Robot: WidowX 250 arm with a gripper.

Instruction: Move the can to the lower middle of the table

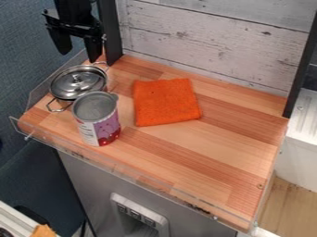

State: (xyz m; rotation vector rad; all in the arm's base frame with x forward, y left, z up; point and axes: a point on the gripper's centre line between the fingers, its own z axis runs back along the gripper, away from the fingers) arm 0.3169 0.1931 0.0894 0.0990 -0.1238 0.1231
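An upright can [99, 121] with a purple and white label and a bare metal top stands at the left front of the wooden table [186, 155]. Up at the top left hangs my gripper [79, 52], above and behind the lidded pot and well away from the can. Its two fingers [60, 41] point down and stand apart, with nothing between them.
A silver pot [79, 83] with a lid and wire handles is just behind the can. An orange cloth [166, 102] lies at the back middle. Low clear edging [133, 175] runs along the front, and a whitewashed plank wall [210, 44] rises behind.
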